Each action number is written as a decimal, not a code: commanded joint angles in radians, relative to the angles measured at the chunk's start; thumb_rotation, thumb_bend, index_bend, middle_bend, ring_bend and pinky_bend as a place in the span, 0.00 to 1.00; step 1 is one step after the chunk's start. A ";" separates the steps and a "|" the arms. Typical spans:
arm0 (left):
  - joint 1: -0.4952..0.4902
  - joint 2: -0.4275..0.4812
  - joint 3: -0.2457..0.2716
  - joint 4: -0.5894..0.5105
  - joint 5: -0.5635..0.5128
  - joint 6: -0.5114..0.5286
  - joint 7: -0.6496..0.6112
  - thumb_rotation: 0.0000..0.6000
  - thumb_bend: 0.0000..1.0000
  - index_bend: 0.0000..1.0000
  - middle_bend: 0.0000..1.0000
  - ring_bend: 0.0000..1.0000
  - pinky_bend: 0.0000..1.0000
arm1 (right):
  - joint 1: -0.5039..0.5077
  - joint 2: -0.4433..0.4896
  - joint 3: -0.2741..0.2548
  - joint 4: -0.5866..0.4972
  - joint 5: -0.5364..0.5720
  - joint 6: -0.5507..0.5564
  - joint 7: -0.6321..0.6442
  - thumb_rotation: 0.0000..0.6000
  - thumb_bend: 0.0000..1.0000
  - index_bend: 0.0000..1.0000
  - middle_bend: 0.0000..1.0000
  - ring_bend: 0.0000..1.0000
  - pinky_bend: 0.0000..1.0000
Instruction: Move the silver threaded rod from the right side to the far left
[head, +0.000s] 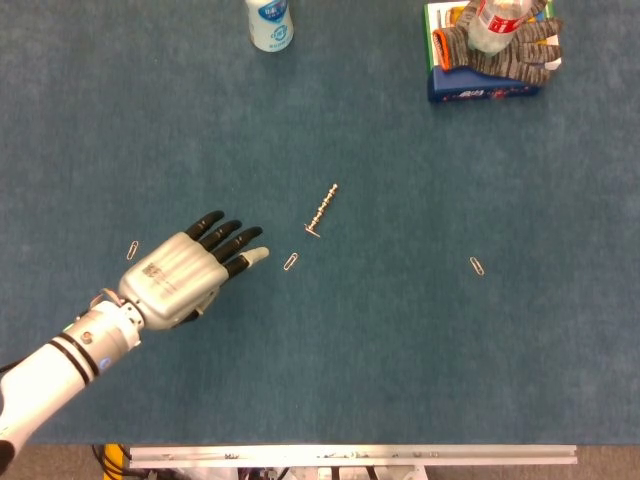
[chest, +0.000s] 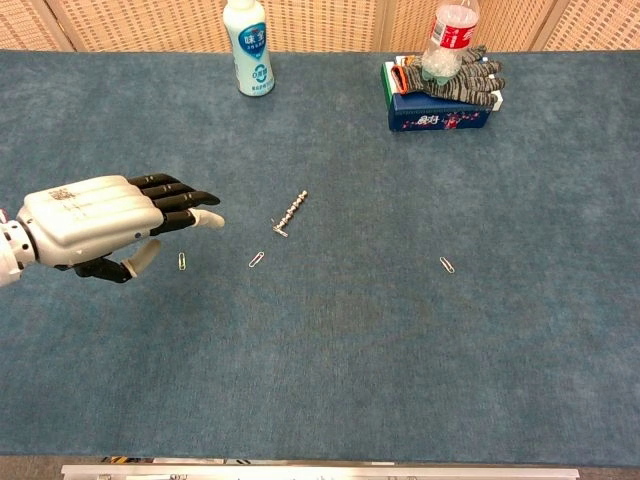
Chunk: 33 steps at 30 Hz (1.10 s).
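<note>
reaching out low over the blue table, my left hand hangs palm down with its fingers stretched out and a little apart, holding nothing. the dark fingertips point toward the middle of the table, and the thumb sits tucked under the palm in the chest view. my right hand shows in neither view.

one paper clip lies just beside my left hand on its near side in the chest view; the head view hides it under the hand. another clip lies to the left of the hand, seen only from the head. a third clip lies just ahead of my fingertips, apart from them. a fourth clip lies well off to the right.

the silver threaded rod lies flat on the table near the middle, beyond the third clip, slanting up and to the right with its flat head at the nearer end. it is apart from my fingertips and touched by nothing.

at the far edge a white bottle with a blue label stands upright on the left. on the far right a blue box carries a grey knitted glove and a clear bottle with a red label.
</note>
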 joint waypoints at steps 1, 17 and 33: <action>-0.015 -0.024 -0.002 0.013 -0.021 0.002 0.028 1.00 0.78 0.04 0.00 0.00 0.00 | -0.007 0.000 0.005 0.005 0.004 0.003 0.008 1.00 0.16 0.11 0.05 0.00 0.00; -0.103 -0.131 -0.010 0.051 -0.180 -0.021 0.162 1.00 0.78 0.03 0.00 0.00 0.00 | -0.036 0.003 0.036 0.039 0.047 0.001 0.064 1.00 0.16 0.12 0.05 0.00 0.00; -0.180 -0.222 0.005 0.092 -0.315 -0.010 0.225 1.00 0.78 0.03 0.00 0.00 0.00 | -0.064 -0.006 0.055 0.117 0.113 -0.029 0.163 1.00 0.16 0.12 0.05 0.00 0.00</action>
